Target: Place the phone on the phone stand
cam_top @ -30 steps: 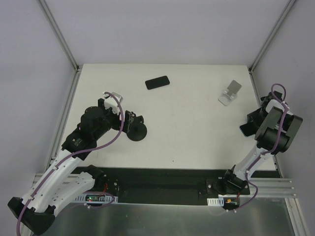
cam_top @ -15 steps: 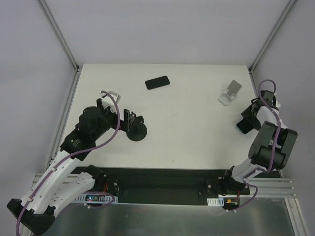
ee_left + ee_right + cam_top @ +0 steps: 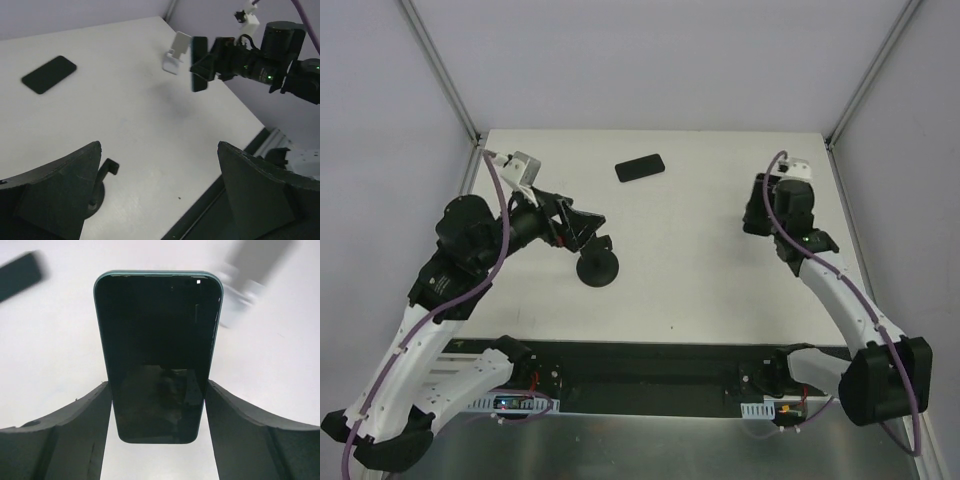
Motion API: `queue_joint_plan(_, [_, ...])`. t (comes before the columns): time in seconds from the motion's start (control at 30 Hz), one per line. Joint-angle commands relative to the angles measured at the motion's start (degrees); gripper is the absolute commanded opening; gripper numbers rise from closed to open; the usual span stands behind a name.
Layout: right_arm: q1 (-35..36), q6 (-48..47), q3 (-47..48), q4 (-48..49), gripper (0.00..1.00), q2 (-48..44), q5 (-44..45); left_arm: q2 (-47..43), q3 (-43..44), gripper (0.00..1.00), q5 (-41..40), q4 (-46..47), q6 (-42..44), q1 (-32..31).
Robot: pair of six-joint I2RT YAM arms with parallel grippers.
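Observation:
The phone [image 3: 640, 167], slim and black, lies flat at the table's back; it also shows in the left wrist view [image 3: 49, 74]. The silver phone stand [image 3: 176, 52] stands at the back right, blurred in the right wrist view [image 3: 245, 275] and hidden under my right arm in the top view. My right gripper [image 3: 755, 213] is shut on a second, teal-edged dark phone [image 3: 157, 355] and holds it upright in the air just beside the stand [image 3: 199, 64]. My left gripper [image 3: 582, 226] is open and empty [image 3: 157, 145].
A black holder with a round disc base [image 3: 597, 268] stands left of centre, just below my left gripper; its base and hook show at the lower left of the left wrist view [image 3: 97, 187]. Metal frame posts stand at the table's back corners.
My right arm swung from the right edge to the back, carrying the teal-edged phone up to the stand. My left arm pulled back and up from the black holder.

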Motion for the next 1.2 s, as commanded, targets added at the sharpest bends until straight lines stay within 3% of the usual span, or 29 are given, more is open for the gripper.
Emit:
queue_joint_plan(0.0, [15.6,-7.1,5.6,5.0,0.01,-6.6,1.9,8.5,5.6,0.99,16.8,-1.0,-9.1,0.8])
queue_joint_plan(0.13, [32.1,-7.9,9.3,3.6,0.01,-7.2,4.2,17.1,11.1,0.99,24.0,-0.9,-11.5,0.9])
queue_joint_plan(0.33, [46.4,-7.9,11.6,5.5,0.01,-6.4,8.0,21.7,12.8,0.96,24.1,1.2,-12.2,0.9])
queue_joint_plan(0.43, [50.4,-8.3,11.7,7.6,0.01,-6.2,9.4,23.1,11.2,0.91,25.9,3.7,-14.0,0.6])
queue_joint_plan(0.53, [52.8,-8.4,11.4,9.3,0.01,-6.6,10.1,23.5,8.6,0.82,25.5,6.7,-16.1,0.6])
queue_joint_plan(0.57, [53.3,-8.4,10.9,10.3,0.01,-6.6,11.1,23.6,7.7,0.73,25.4,8.1,-16.6,0.6])
queue_joint_plan(0.67, [55.0,-8.1,10.1,12.1,0.01,-6.8,12.6,24.3,6.6,0.6,25.5,9.3,-18.1,-0.1])
queue_joint_plan(1.0, [56.5,-6.8,8.0,15.0,0.01,-7.3,11.1,26.2,5.6,0.4,25.5,11.5,-18.9,-3.0])
queue_joint_plan(1.13, [57.2,-6.7,7.0,15.5,0.01,-8.2,10.7,25.1,4.9,0.21,24.7,12.0,-18.7,-3.1])
queue_joint_plan(1.17, [57.2,-6.5,6.5,15.6,0.01,-8.5,10.6,24.8,4.3,0.12,24.3,12.6,-18.8,-3.3])
